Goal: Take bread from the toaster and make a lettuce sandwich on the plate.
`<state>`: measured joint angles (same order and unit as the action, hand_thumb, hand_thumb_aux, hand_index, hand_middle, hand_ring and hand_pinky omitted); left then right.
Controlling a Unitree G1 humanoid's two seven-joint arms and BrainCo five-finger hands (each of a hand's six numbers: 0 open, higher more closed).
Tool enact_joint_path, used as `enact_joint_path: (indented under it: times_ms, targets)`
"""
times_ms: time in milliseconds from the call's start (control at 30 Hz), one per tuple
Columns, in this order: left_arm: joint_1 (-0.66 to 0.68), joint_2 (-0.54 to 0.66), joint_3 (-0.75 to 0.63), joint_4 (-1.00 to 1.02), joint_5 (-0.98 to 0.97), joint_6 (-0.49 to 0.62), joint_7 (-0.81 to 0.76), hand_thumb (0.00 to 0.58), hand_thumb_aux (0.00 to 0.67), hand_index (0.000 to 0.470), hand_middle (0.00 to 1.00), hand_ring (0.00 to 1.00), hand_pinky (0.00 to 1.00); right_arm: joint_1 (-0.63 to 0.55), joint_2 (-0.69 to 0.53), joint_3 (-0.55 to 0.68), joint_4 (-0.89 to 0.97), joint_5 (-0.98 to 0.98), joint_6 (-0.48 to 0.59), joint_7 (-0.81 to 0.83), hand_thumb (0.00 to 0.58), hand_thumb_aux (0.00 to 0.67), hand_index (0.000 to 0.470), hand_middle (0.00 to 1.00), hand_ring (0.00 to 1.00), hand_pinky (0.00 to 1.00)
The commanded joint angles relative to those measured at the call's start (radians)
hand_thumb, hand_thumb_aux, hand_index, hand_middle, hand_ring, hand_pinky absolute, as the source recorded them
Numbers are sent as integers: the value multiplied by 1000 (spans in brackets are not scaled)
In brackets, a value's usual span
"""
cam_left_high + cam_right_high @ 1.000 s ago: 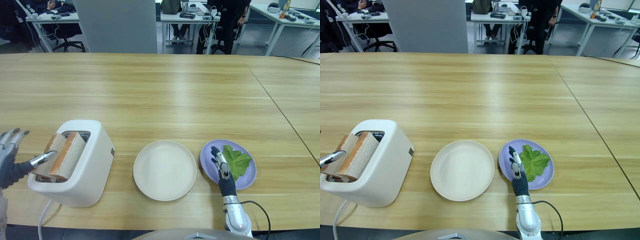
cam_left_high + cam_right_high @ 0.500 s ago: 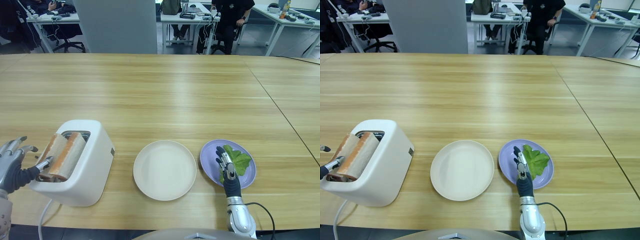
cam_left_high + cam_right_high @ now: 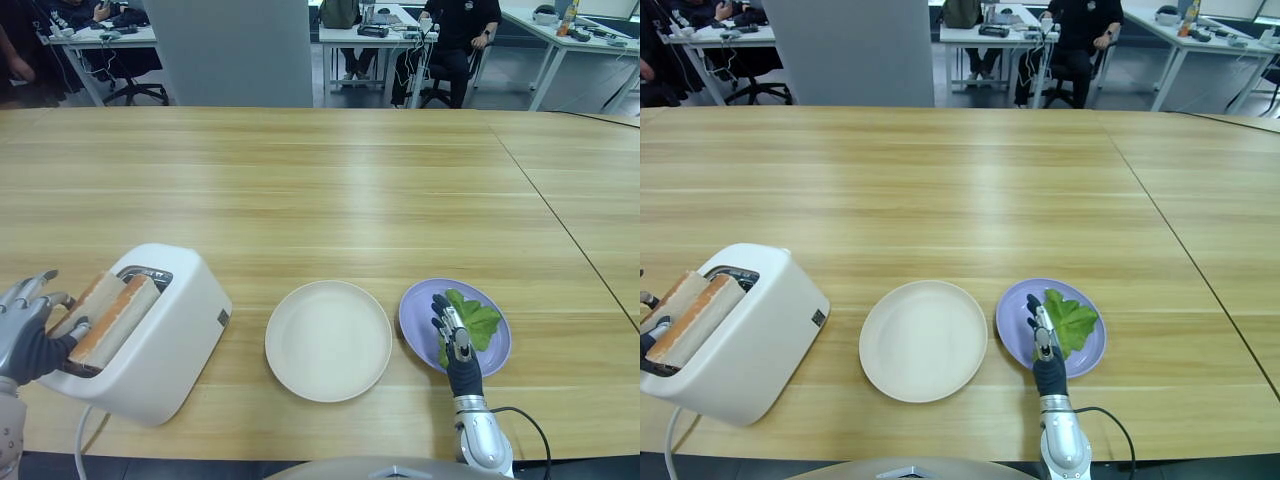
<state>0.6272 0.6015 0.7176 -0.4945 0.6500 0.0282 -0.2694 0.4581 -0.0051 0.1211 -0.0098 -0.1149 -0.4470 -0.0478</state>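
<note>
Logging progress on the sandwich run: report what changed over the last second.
The white plastic toaster has turned, its near end swinging toward the left hand, which has closed in against the two bread slices. The right hand shifted slightly right over the round purple plate. The round cream plate and green lettuce leaf stayed put.
</note>
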Motion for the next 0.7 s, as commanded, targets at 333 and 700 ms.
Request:
enact_joint_path:
  times_ms: [333, 700]
  targets:
    - [-106, -49, 32, -61, -50, 14, 67, 580, 670, 460, 24, 24, 24, -8, -2, 10, 20, -24, 8, 4, 0, 0, 0, 0, 0, 0]
    - [-191, -76, 81, -115, -122, 55, 80, 580, 670, 460, 875, 875, 875, -8, -2, 12, 18, -25, 9, 5, 0, 0, 0, 0, 0, 0]
